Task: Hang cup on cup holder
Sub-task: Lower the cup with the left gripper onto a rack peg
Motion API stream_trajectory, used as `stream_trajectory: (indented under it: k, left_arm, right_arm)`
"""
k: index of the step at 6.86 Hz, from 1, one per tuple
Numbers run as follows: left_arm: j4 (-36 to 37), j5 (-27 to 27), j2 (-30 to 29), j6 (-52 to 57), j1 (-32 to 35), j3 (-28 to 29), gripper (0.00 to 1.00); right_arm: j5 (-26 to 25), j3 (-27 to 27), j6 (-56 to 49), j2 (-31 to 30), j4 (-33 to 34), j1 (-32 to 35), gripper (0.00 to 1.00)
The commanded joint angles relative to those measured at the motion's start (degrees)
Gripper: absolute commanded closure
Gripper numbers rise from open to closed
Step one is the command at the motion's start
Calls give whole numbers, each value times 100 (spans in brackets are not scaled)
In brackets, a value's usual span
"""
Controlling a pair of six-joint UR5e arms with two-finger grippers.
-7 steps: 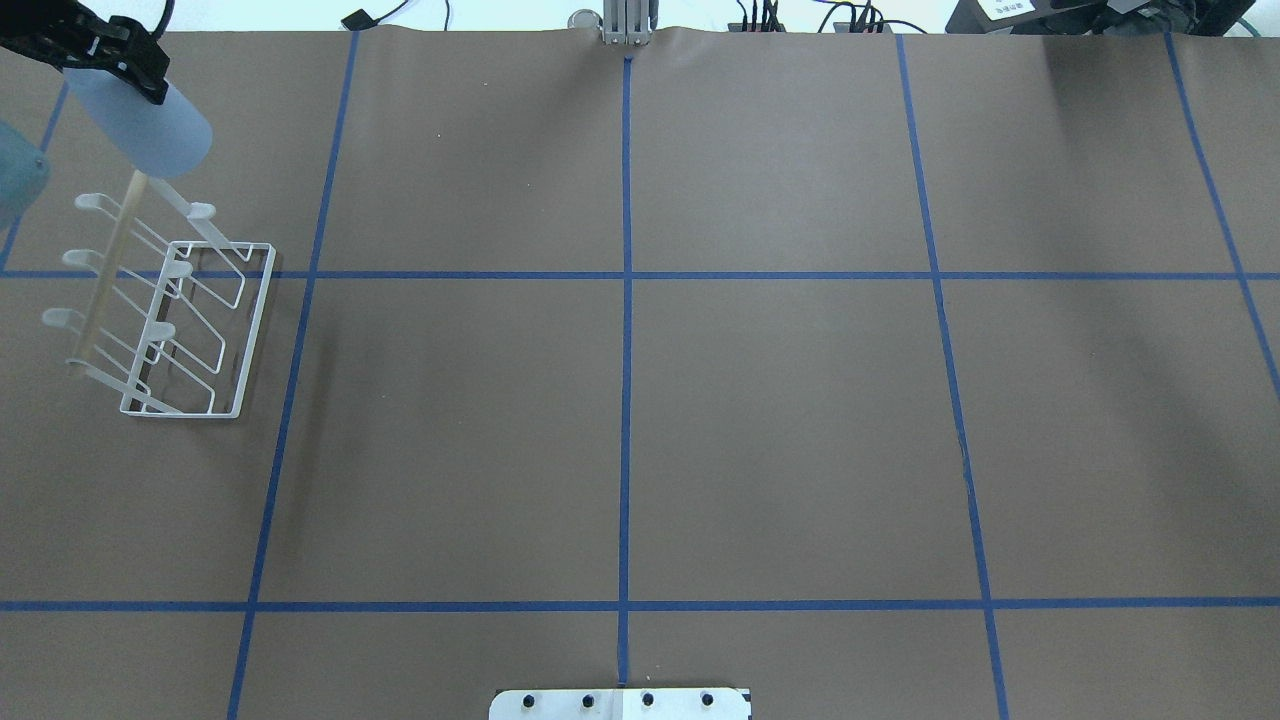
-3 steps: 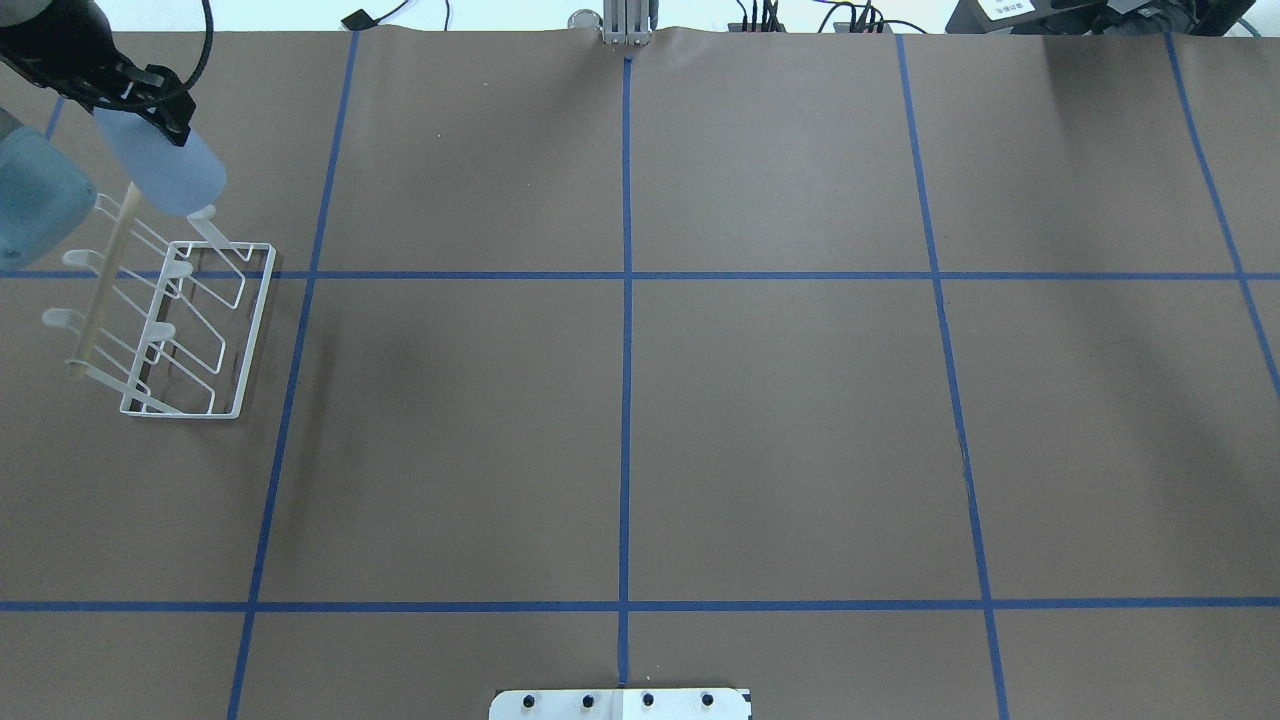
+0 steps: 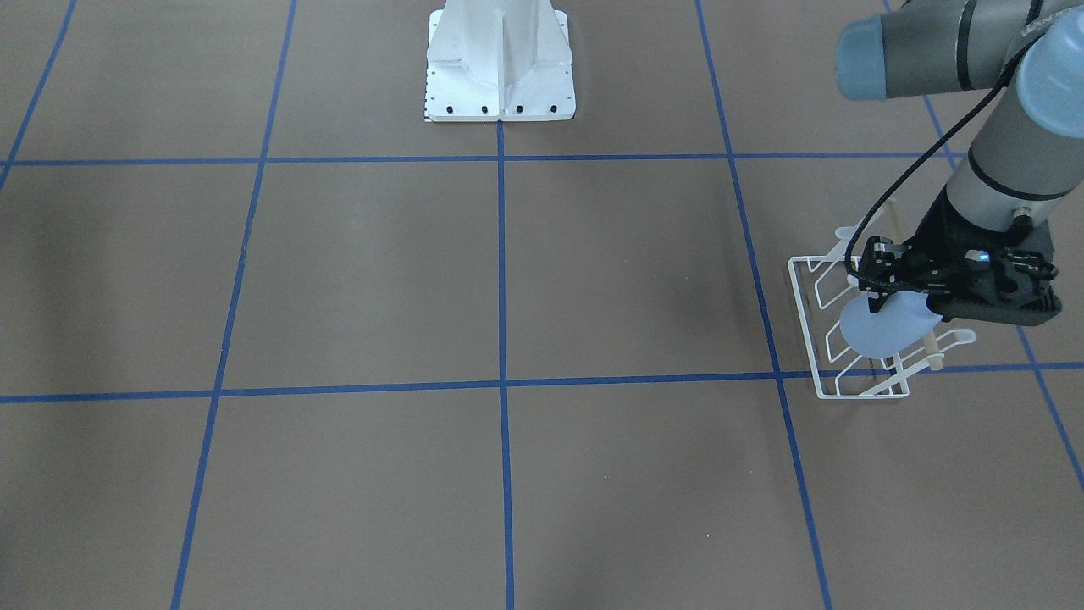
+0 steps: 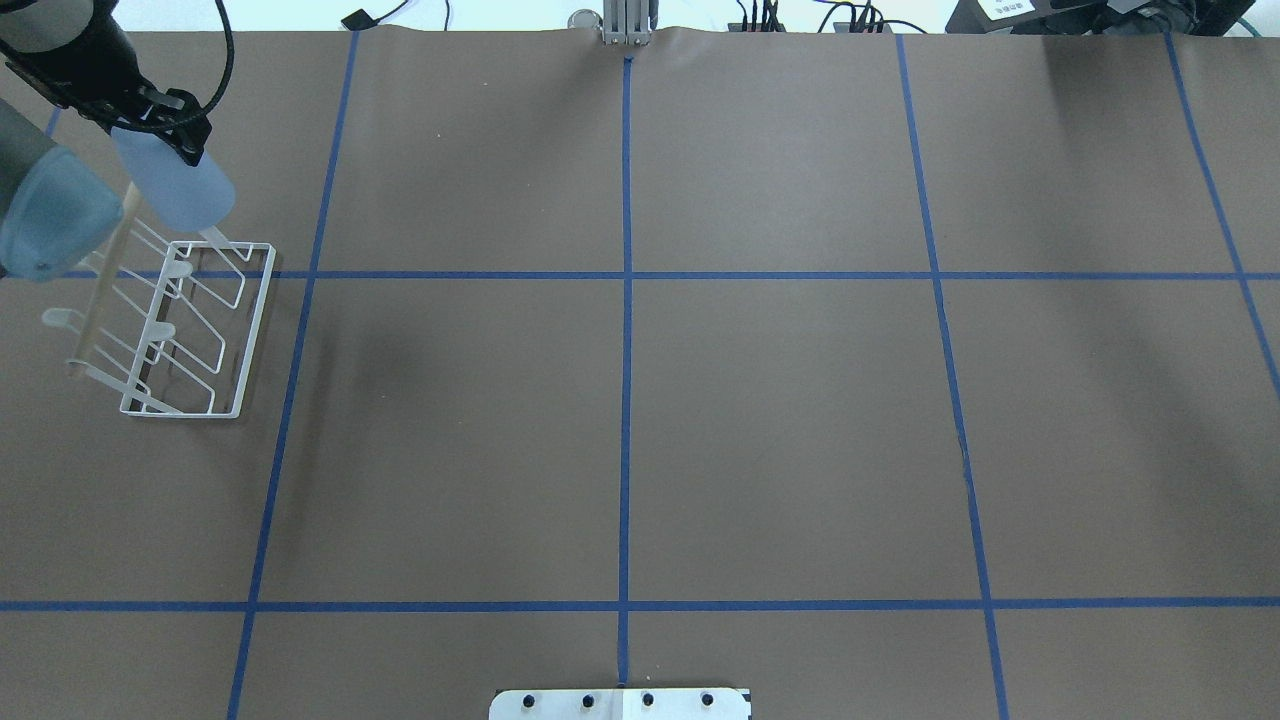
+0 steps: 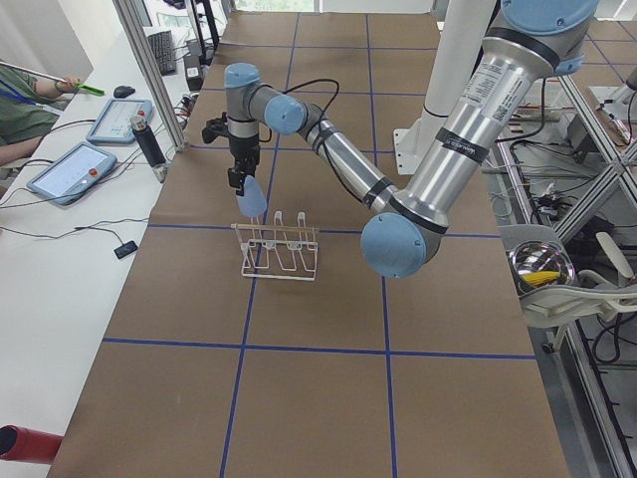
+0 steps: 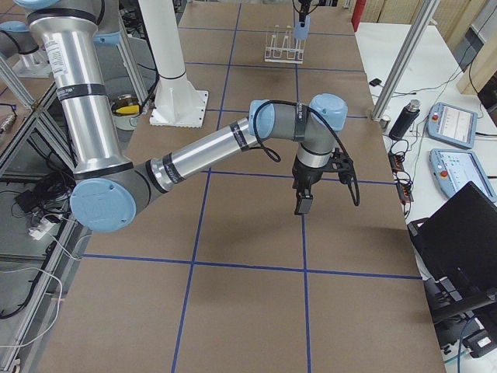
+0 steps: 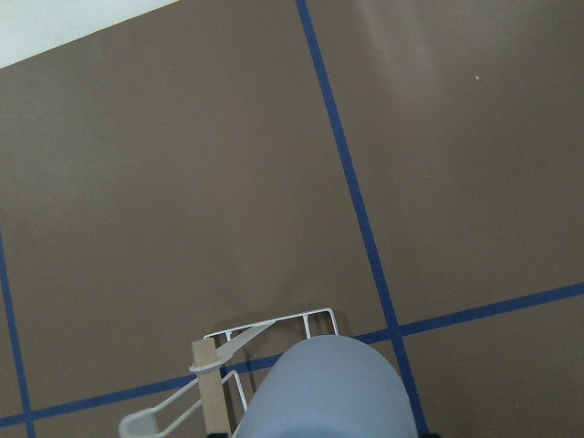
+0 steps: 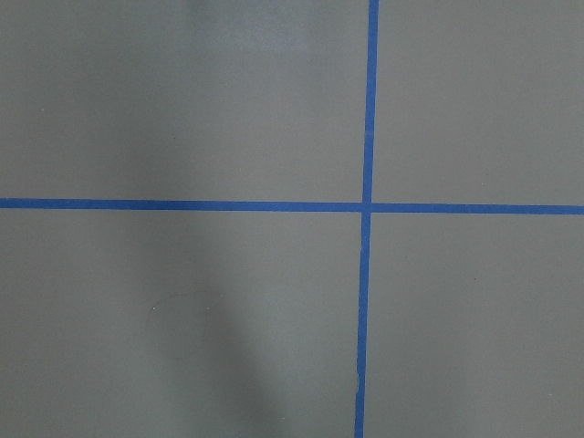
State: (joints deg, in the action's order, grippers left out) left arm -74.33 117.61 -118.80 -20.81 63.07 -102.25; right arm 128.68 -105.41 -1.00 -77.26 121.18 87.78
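Note:
My left gripper [image 4: 160, 115] is shut on the pale blue-grey cup [image 4: 178, 185] and holds it tilted, mouth down, over the far end of the white wire cup holder [image 4: 255, 330]. The cup covers the tip of the far prong; I cannot tell if it rests on it. In the front-facing view the cup [image 3: 881, 326] hangs under the gripper [image 3: 889, 284] inside the rack's [image 3: 807, 339] outline. The left wrist view shows the cup [image 7: 319, 392] beside the wooden rod [image 7: 210, 383]. My right gripper [image 6: 301, 203] points down over bare table; I cannot tell if it is open or shut.
The rack stands on the left part of the table, well in from the edges. Brown paper with blue tape lines [image 4: 625, 275] covers the table. The robot's base plate [image 3: 500, 76] sits at mid table edge. Tablets and a bottle [image 5: 149, 144] lie on the side bench.
My left gripper has moved the cup down and toward the rack. The cup now covers the far prong's tip, which showed before.

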Motion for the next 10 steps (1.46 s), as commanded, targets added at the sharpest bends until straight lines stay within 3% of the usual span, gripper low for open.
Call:
stream_trajectory:
  k: [1, 4, 5, 6, 9, 10]
  left_arm:
    - [-46, -37, -3, 7, -75, 152, 100]
    - [-493, -37, 49, -20, -286, 555, 100]
    - [-564, -28, 163, 7, -286, 565, 89]
    - [-600, -45, 173, 7, -286, 592, 1]
    - [-539, -28, 173, -2, -103, 172, 1]
    - [-504, 16, 181, -2, 272, 5, 1]
  right_arm:
    - [0, 3, -5, 0, -7, -6, 0]
    - [0, -6, 4, 0, -16, 2, 0]
    - [0, -6, 12, 0, -33, -6, 0]
    - [0, -23, 4, 0, -33, -85, 0]
    - [-71, -14, -31, 44, -94, -279, 0]
    - [-71, -6, -14, -52, -356, -279, 0]
